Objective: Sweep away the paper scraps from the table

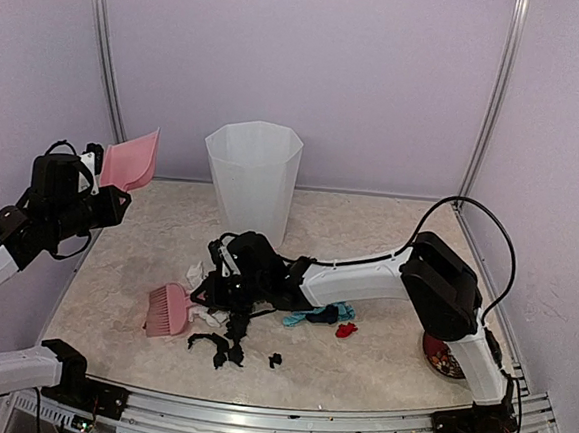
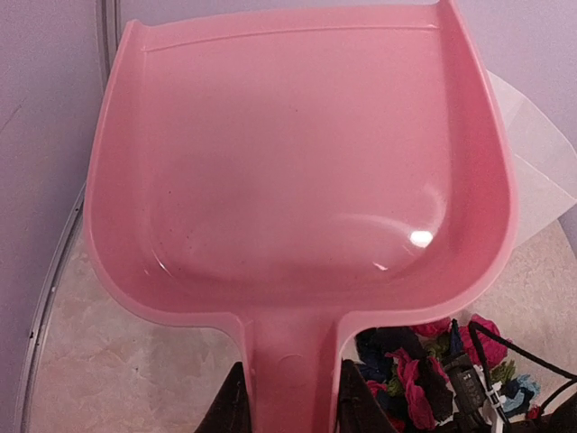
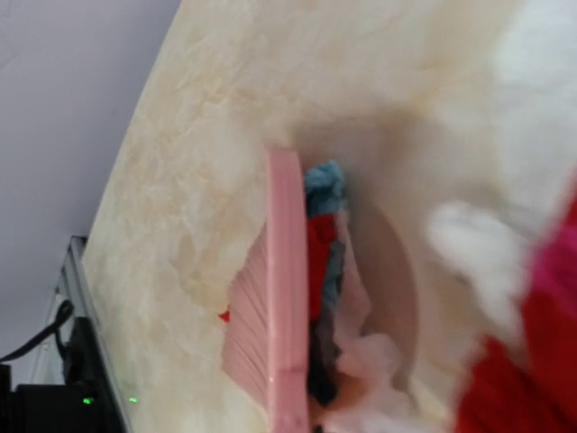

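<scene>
Scraps (image 1: 229, 322) litter mid-table (image 1: 357, 372), brush (image 1: 169, 310) at their nine o'clock beside the closed right gripper (image 1: 219, 283), while the left gripper (image 1: 110, 198) clamps the raised dustpan (image 1: 131, 159).

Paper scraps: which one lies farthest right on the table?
The small red scrap, just right of the teal pieces; all others lie further left. The round red dish beyond it isn't paper.
</scene>
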`<state>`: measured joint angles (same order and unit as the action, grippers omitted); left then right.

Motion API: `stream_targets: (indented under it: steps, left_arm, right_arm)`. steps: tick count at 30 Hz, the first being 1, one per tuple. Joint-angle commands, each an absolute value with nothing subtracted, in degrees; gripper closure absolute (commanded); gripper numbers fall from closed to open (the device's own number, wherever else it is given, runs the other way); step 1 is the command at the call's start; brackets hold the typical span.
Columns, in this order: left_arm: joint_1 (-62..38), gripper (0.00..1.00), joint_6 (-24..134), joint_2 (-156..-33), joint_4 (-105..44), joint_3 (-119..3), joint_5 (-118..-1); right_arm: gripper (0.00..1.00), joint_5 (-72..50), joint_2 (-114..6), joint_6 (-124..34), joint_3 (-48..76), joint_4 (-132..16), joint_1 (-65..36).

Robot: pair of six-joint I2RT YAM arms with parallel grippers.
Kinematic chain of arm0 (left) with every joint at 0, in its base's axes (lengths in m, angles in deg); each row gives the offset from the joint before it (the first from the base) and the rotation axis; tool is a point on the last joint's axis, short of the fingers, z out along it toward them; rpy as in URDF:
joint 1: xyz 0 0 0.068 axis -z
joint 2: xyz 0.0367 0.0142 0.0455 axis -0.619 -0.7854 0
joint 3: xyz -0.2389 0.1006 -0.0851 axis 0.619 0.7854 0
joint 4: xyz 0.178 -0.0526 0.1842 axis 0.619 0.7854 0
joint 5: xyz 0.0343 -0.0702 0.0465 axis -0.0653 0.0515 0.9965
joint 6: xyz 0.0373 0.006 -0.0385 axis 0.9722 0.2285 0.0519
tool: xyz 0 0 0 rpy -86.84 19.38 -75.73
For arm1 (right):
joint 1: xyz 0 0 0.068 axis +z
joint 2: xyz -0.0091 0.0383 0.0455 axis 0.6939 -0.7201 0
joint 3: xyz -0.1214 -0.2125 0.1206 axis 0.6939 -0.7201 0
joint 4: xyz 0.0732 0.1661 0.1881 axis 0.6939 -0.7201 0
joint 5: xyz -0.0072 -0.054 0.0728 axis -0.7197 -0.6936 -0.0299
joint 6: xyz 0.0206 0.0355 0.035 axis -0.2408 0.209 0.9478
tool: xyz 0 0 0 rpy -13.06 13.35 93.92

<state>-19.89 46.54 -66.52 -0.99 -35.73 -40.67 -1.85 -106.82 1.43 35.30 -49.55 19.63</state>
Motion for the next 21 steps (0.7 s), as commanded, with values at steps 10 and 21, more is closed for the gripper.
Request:
stream_targets:
  steps: [10,21]
  left_arm:
    - [-20.1,1.00,46.8,-65.9,-3.5,-35.1,-42.4]
    - [-19.4,1.00,46.7,-66.6,-3.1,-35.1,-40.9]
  right_arm:
    - [1.00,-18.4,-84.6,-2.2,7.6,-53.5,13.4]
    - [1.00,-27.5,-67.4,-5.3,-6.5,-61.1,6.4]
